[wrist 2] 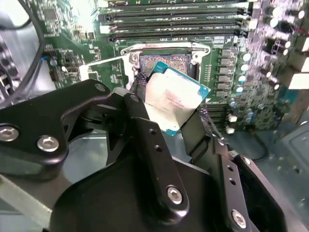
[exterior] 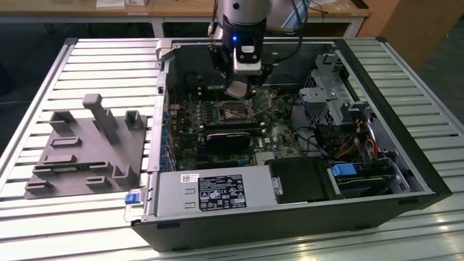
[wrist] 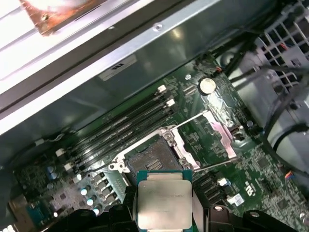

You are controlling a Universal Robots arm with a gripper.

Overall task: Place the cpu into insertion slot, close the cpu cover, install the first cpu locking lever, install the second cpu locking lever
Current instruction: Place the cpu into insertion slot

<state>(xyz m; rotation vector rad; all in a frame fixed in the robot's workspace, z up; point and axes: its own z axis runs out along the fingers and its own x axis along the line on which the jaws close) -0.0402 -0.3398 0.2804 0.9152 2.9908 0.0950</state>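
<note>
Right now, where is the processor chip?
In the second wrist view the chip is gripped in the hand, held over the open socket, which lies beside the memory slots on the green board.

An open computer case [exterior: 290,225] lies on a slatted table [exterior: 108,60], a grey fixture tray [exterior: 73,159] just beside it.

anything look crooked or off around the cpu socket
The cpu, gripped between the fingers above the insertion slot, is tilted and turned against the slot's edges, not square to it. Nothing looks damaged.
</note>
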